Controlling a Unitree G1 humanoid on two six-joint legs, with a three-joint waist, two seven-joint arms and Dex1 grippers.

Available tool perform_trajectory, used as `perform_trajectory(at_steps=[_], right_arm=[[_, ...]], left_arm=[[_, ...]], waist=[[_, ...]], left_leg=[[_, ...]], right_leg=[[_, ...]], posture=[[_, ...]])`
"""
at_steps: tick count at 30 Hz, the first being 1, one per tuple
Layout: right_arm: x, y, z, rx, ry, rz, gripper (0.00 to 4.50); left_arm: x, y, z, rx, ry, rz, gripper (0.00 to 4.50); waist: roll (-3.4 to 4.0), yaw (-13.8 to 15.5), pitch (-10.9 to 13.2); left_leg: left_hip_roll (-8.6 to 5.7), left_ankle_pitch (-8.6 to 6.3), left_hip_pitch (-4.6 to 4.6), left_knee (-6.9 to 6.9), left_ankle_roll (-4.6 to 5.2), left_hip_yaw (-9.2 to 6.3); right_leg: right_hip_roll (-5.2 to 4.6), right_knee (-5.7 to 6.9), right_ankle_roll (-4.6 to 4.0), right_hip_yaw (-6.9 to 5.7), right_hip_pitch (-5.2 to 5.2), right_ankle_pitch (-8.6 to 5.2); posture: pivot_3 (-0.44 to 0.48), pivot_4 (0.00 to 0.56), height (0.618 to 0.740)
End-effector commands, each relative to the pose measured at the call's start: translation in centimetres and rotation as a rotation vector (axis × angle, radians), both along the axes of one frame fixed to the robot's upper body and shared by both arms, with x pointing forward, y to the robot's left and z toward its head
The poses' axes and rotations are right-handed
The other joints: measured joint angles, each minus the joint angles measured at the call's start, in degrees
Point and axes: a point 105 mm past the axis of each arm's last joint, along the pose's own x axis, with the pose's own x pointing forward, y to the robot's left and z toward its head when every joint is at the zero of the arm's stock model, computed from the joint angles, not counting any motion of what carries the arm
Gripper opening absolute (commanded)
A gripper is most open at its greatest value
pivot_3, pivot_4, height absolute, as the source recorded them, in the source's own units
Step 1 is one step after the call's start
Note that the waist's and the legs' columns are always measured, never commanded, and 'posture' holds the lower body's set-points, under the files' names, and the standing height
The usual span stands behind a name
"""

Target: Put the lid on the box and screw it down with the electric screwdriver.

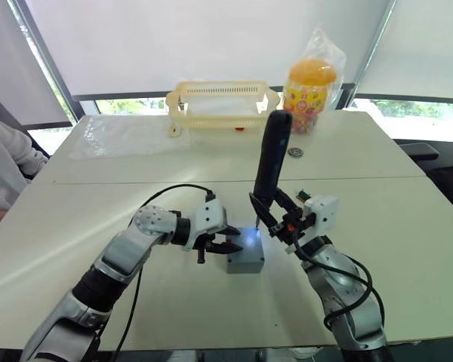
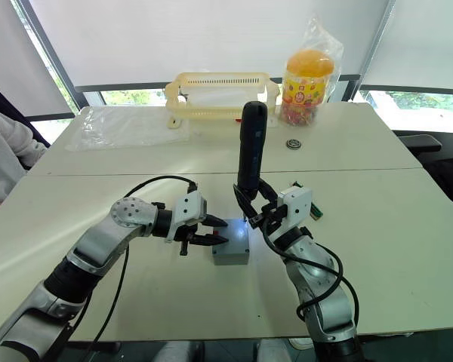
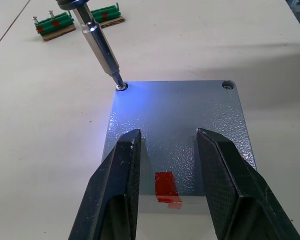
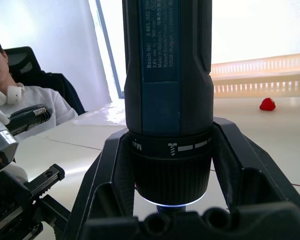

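Box [image 1: 245, 255] sits on white table [image 1: 408, 226], near-centre, w/ lid [image 3: 177, 127] already on top; red mark on lid's near-left edge, seen in left wrist view. L gripper [image 1: 225, 239] at box's left side, fingers [image 3: 117, 185] parted, lying over the lid w/ a gap between them; not gripping anything, can't tell if pads touch the lid. R gripper [image 1: 275, 213] just right of box, clamped round the electric screwdriver [image 1: 271, 162], which stands nearly upright, slight tilt. Bit tip sits in lid's corner screw hole on the far-right side, white-blue light spilling over lid. Another corner hole visible w/ screw head in it.

Two green blocks on table right of box. Far side: pale yellow basket [image 1: 220, 104], snack jar w/ orange lid [image 1: 310, 87] in clear bag, small dark ring [image 1: 295, 152], clear plastic sheet [image 1: 128, 134]. Person in pale sleeve [image 1: 4, 170] at far left.
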Motion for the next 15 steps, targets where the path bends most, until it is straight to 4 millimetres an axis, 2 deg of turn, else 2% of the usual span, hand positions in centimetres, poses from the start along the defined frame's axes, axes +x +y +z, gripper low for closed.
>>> perform_trajectory(at_steps=[1,5,15], right_arm=[[0.1,0.2,-1.7,-0.039,0.060,0.006,1.75],[0.1,0.0,-3.2,-0.100,0.093,-0.004,1.75],[0.3,-0.1,-4.6,-0.114,0.127,-0.004,1.75]], left_arm=[[-0.1,0.6,-1.9,0.070,0.050,0.017,1.75],[-0.2,0.6,-1.9,0.073,0.050,0.016,1.75],[-0.2,0.6,-2.0,0.073,0.050,0.018,1.75]], waist=[[-0.01,0.00,0.00],[-0.04,-0.02,-0.06],[-0.11,0.00,-0.14]], left_leg=[[0.00,0.00,0.00,0.00,0.00,0.00],[0.00,0.00,0.03,-0.01,0.00,0.00],[0.00,0.00,0.07,-0.02,0.00,-0.02]], right_leg=[[0.00,0.00,0.00,0.00,0.00,0.00],[0.00,-0.01,0.00,0.00,0.02,0.00],[0.00,-0.02,0.00,-0.02,0.08,-0.01]], posture=[[0.000,0.150,0.740],[0.000,0.150,0.740],[0.000,0.150,0.740]])
